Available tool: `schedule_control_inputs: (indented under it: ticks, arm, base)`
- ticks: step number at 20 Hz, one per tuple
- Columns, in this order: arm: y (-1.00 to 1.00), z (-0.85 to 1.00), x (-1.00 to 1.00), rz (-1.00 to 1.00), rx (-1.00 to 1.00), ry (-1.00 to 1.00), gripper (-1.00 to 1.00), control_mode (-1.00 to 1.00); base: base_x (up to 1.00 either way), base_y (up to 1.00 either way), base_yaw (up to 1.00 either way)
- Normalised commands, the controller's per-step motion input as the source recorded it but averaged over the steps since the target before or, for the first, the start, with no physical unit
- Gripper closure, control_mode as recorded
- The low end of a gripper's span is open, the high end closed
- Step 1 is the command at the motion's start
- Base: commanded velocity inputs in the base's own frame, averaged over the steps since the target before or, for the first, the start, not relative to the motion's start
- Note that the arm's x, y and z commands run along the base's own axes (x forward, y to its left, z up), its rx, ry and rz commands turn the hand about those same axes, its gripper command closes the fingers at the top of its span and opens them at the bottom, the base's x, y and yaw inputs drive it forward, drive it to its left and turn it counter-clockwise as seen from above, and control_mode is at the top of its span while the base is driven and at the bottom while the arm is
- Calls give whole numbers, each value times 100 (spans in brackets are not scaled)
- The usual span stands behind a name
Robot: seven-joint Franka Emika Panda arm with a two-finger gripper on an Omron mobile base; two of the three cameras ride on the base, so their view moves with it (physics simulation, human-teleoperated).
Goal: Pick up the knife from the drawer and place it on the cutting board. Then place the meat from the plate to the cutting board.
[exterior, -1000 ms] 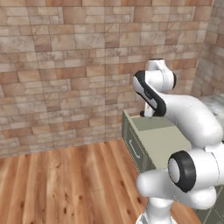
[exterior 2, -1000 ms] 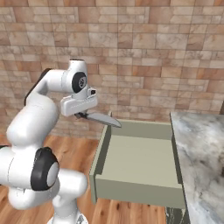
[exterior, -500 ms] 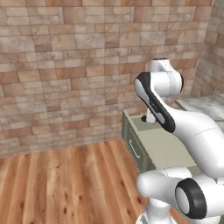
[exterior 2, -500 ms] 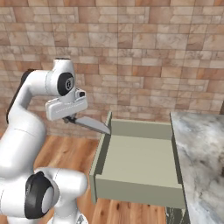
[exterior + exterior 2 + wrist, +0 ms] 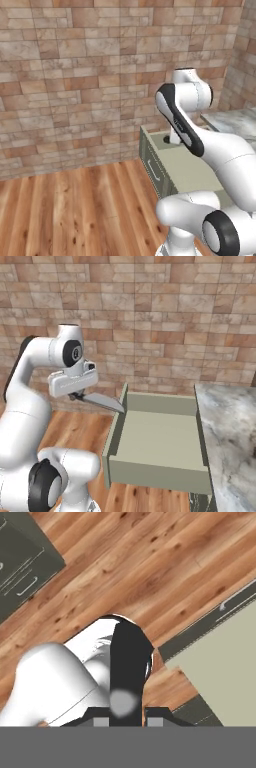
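Simulated kitchen with a brick wall point(image 5: 165, 311) behind and a wooden plank floor point(image 5: 70, 210) below. At left in the right base view, white arm bent over, its gripper point(image 5: 80, 396) raised above the floor, just left of the drawer point(image 5: 157, 443). Jaws pinching the knife point(image 5: 102, 402) by its handle end; silver-grey blade pointing right and slightly down, tip reaching the upper left corner of the drawer wall, clear of the interior. Handle mostly hidden under the hand. Drawer pulled wide open, pale beige inside, olive-green walls. To the right of the drawer, a grey marbled counter point(image 5: 227, 436), its edge just beside the drawer's right wall.

In the left base view, olive drawer front point(image 5: 155, 170) with silver bar handle facing the floor, arm looping over it and hiding the gripper.

In the hand view, black knife handle point(image 5: 127, 662) running up from between the fingertips point(image 5: 101, 719), over the plank floor, with the drawer's beige interior at right and dark green cabinet fronts point(image 5: 22, 567) at upper left.
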Motion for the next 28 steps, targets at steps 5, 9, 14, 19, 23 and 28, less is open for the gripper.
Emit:
schedule_control_inputs:
  ticks: [5, 9, 14, 19, 23, 28]
  arm:
    - [8, 0, -33, 0, 0, 6, 100, -100]
    - [0, 0, 0, 0, 0, 0, 100, 100]
    - [0, 0, 0, 0, 0, 0, 100, 100]
    - [0, 0, 0, 0, 0, 0, 100, 100]
    - [0, 0, 0, 0, 0, 0, 100, 100]
    - [0, 0, 0, 0, 0, 0, 100, 100]
  base:
    - [0, 0, 0]
    - [-45, 17, -1]
    - [-47, 52, -33]
    - [-36, 30, -75]
    - [-30, 0, -97]
    - [-26, -6, -88]
